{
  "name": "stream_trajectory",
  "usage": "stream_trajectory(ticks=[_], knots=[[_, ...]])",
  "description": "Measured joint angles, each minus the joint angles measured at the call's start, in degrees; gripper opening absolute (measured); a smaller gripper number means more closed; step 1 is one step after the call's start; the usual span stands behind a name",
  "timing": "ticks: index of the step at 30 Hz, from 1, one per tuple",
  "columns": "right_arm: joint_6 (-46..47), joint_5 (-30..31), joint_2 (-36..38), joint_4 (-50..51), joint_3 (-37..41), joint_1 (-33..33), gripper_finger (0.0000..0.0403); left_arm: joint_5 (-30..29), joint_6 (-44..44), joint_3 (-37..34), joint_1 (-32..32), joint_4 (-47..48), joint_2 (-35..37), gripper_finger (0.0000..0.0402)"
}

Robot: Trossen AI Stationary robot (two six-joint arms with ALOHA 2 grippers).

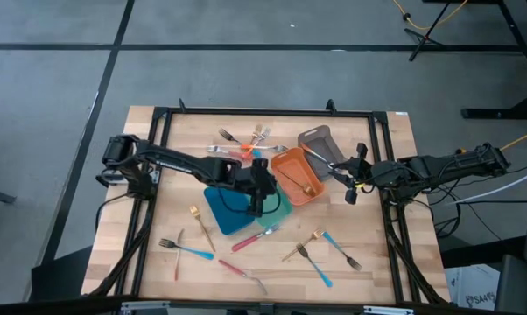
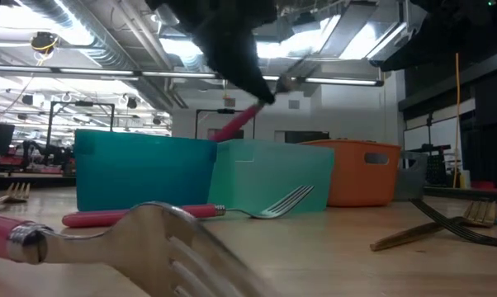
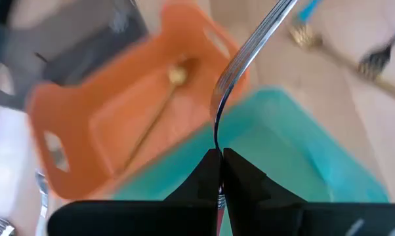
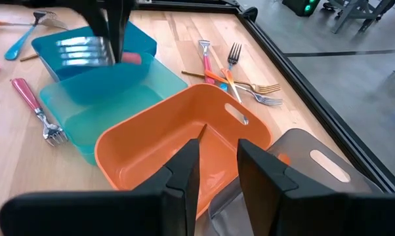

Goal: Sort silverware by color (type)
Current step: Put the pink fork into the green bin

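The left tool (image 1: 262, 194) hangs over the middle of the bench (image 1: 172, 131), above the blue tray (image 1: 221, 212) and teal tray (image 1: 277, 213) that sit side by side, and its fingers (image 3: 201, 180) are pressed together on a pink-handled fork (image 4: 86, 51); the right wrist view shows the fork's tines level above the blue tray with the pink handle end poking out past the tool. The right tool (image 1: 355, 179) waits near the right edge, spread and holding nothing, with its fingers (image 4: 184, 172) at the right edge of the grey tray beside the orange tray. A gold-handled utensil (image 3: 155, 111) lies inside the orange tray. Another pink-handled fork (image 4: 35, 108) lies on the bench just beside the teal tray. A small cluster of forks (image 1: 246, 140) with mixed handles rests near the far edge, behind the trays. More silverware is scattered along the near edge: a blue-handled fork (image 1: 185, 249) toward the near left corner, and gold and blue pieces (image 1: 320, 249) toward the near right.
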State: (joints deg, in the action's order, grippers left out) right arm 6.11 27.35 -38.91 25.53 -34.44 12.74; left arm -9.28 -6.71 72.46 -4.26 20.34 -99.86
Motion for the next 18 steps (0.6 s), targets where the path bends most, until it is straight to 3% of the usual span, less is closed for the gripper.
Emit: stream_trajectory(ticks=[9, 18], knots=[[0.0, -0.2, 0.0, 0.0, 0.0, 0.0, 0.0095, 0.0, -7.2, 0.0, -0.8, 0.8, -6.2, 0.0004], [0.0, -0.4, 0.0, 0.0, 0.0, 0.0, 0.0095, 0.0, -8.2, 0.0, -1.0, 1.2, -8.6, 0.001]])
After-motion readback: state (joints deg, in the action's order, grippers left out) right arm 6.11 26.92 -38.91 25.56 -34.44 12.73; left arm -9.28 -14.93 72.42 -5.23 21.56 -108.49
